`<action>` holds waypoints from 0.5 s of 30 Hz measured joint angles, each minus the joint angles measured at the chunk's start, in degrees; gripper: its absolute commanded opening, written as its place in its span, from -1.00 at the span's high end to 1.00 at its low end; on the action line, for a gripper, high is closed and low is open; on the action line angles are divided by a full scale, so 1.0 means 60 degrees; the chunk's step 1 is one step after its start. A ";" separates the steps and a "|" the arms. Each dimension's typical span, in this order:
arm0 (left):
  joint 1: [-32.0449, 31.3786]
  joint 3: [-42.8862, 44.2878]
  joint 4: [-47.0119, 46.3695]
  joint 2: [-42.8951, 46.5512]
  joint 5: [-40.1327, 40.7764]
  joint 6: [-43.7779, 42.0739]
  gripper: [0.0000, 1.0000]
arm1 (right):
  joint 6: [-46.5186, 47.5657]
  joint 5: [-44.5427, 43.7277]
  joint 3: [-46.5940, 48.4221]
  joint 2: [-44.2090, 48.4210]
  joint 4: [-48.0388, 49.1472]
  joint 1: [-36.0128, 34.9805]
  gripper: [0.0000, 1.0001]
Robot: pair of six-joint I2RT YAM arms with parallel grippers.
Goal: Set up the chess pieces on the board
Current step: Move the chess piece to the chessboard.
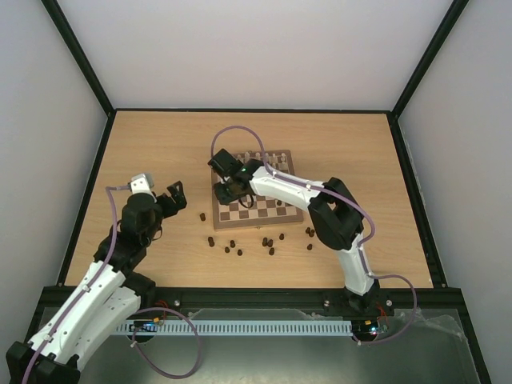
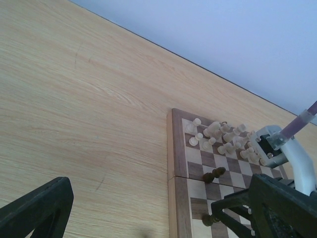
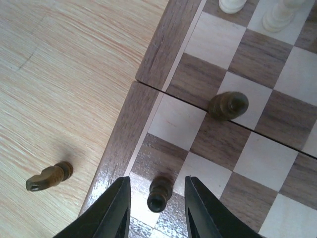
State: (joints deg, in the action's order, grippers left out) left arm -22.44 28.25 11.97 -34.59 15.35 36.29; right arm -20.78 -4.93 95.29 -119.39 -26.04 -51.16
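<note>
Nearest the bottom of the top view, a number of dark chess pieces [image 1: 270,240] lie scattered on the counter [image 1: 144,144], in a loose line just below the lower edge of the board [image 1: 264,214]. One more sits alone a little to the left of them.

The left hand [image 1: 175,196] hangs over bare counter in the left part of the frame, well apart from the board. In its own wrist view its fingers [image 2: 37,208] are spread wide, one at each lower corner, and nothing is between them.

The right arm reaches from the lower right across the board, and the right hand [image 1: 224,192] is over the board's left side. In the right wrist view this hand [image 3: 157,181] is partly open. One dark piece [image 3: 159,193] stands between the two fingers [image 3: 119,210], on a square just beside the board's left border. A narrow gap shows on each side of it, so the hand does not grip it.

Further up in that view a second dark piece [image 3: 228,105] stands at the seam between the two halves of the board. A third [image 3: 48,177] stands upright on the counter at the lower left, near the border.

The pale pieces [image 2: 218,134] are crowded on the far rows of the board.
</note>
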 measured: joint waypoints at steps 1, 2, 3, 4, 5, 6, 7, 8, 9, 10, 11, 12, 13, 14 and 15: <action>0.0000 -0.0004 0.0011 -0.0033 0.0018 0.0004 -0.99 | -0.0004 -0.0004 0.0084 -0.0051 -0.0011 0.0000 0.40; 0.0000 -0.0004 0.0018 -0.0055 0.0022 0.0007 -0.99 | 0.0000 -0.0011 0.0135 -0.0084 -0.0018 0.0000 0.42; 0.0004 -0.0004 0.0025 -0.0076 0.0025 0.0011 -0.99 | 0.0000 -0.0040 0.0168 -0.0117 -0.0029 0.0000 0.45; 0.0004 -0.0004 0.0033 -0.0106 0.0025 0.0015 -0.99 | -0.0004 -0.0058 0.0171 -0.0142 -0.0044 0.0000 0.49; 0.0004 -0.0004 0.0040 -0.0142 0.0025 0.0018 -0.99 | -0.0004 -0.0076 0.0175 -0.0171 -0.0076 0.0000 0.50; 0.0004 -0.0007 0.0051 -0.0171 0.0025 0.0022 -0.99 | -0.0011 -0.0080 0.0175 -0.0215 -0.0127 0.0000 0.50; 0.0004 -0.0007 0.0062 -0.0178 0.0025 0.0022 -0.99 | 0.0000 -0.0084 0.0175 -0.0251 -0.0160 0.0000 0.51; 0.0004 -0.0007 0.0062 -0.0178 0.0025 0.0022 -0.99 | 0.0000 -0.0084 0.0175 -0.0284 -0.0182 -0.0011 0.51; 0.0004 -0.0007 0.0062 -0.0175 0.0025 0.0025 -0.99 | -0.0004 -0.0084 0.0175 -0.0321 -0.0204 -0.0025 0.51; 0.0004 -0.0007 0.0062 -0.0175 0.0025 0.0025 -0.99 | 0.0000 -0.0084 0.0175 -0.0346 -0.0222 -0.0036 0.51; 0.0004 -0.0007 0.0066 -0.0175 0.0025 0.0025 -0.99 | 0.0000 -0.0084 0.0175 -0.0361 -0.0240 -0.0051 0.51; 0.0004 -0.0007 0.0066 -0.0175 0.0025 0.0025 -0.99 | 0.0000 -0.0084 0.0175 -0.0368 -0.0273 -0.0069 0.51; 0.0004 -0.0007 0.0066 -0.0175 0.0025 0.0025 -0.99 | 0.0000 -0.0084 0.0175 -0.0368 -0.0295 -0.0087 0.54; 0.0004 -0.0007 0.0066 -0.0175 0.0025 0.0025 -0.99 | 0.0000 -0.0087 0.0175 -0.0368 -0.0310 -0.0109 0.56; 0.0004 -0.0007 0.0066 -0.0171 0.0025 0.0025 -0.99 | 0.0000 -0.0087 0.0175 -0.0368 -0.0328 -0.0131 0.59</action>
State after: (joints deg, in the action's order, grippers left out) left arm -22.41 28.21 12.36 -35.62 15.51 36.45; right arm -20.78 -5.45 96.33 -121.60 -28.01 -51.94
